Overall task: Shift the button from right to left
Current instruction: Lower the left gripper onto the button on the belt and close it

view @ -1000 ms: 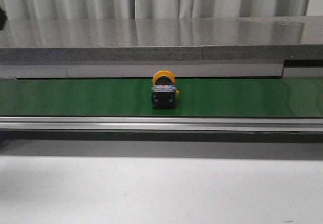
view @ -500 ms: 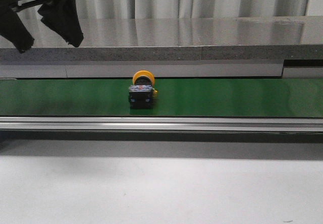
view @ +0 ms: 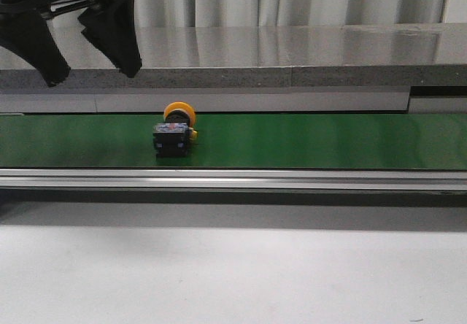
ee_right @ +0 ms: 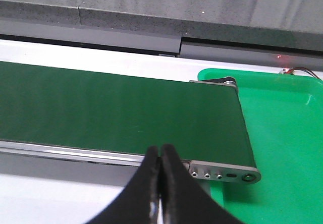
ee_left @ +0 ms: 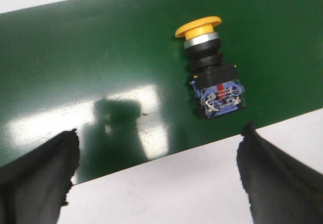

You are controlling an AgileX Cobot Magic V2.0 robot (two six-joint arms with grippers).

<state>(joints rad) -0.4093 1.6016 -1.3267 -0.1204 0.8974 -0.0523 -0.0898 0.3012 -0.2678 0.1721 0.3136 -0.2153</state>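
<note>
Left claw (view: 86, 67) wide, hovering above button (view: 174, 132), seemingly offset; right claw (ee_right: 159, 183) closed.

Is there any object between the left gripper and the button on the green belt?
Nothing visible. The left gripper hangs open above the green belt, and only bare belt shows between its fingers and the button.

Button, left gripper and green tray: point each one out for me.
button (view: 173, 140): front view, black body lying on the belt.
left gripper (view: 91, 50): front view, gap between its spread fingertips.
green tray (ee_right: 282, 133): right wrist view, bare floor.
</note>
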